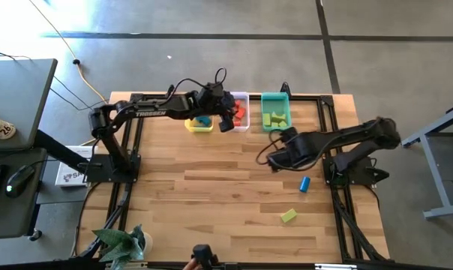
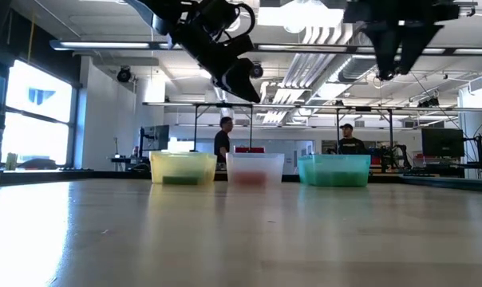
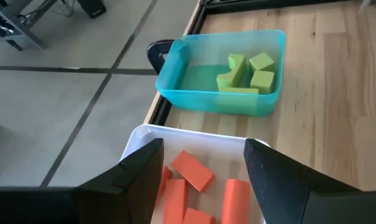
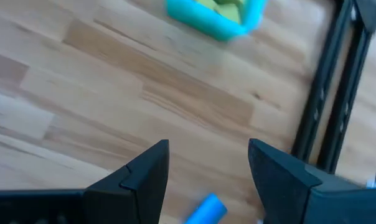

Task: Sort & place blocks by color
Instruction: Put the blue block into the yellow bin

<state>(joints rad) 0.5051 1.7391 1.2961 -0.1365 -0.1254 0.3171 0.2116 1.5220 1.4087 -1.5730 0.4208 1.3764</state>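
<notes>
Three trays stand along the table's far edge. The yellow tray (image 1: 199, 125) holds a blue block. The clear tray (image 3: 144, 134) holds several red-orange blocks (image 3: 191, 171). The teal tray (image 3: 175, 68) holds yellow-green blocks (image 3: 250, 73). My left gripper (image 3: 203, 149) hangs open above the clear tray (image 1: 244, 97), nothing between its fingers. My right gripper (image 4: 208, 148) is open above the bare table, right of centre (image 1: 274, 163). A blue cylinder block (image 4: 206, 208) lies on the wood just near of it (image 1: 304, 184). A yellow-green block (image 1: 289, 216) lies nearer the front edge.
Black frame rails (image 1: 328, 124) run along the table's left, right and far edges. A potted plant (image 1: 121, 244) stands at the near left corner. In the low view two people (image 2: 223, 137) stand in the room beyond the trays. Bare wood spreads across the table's middle and left.
</notes>
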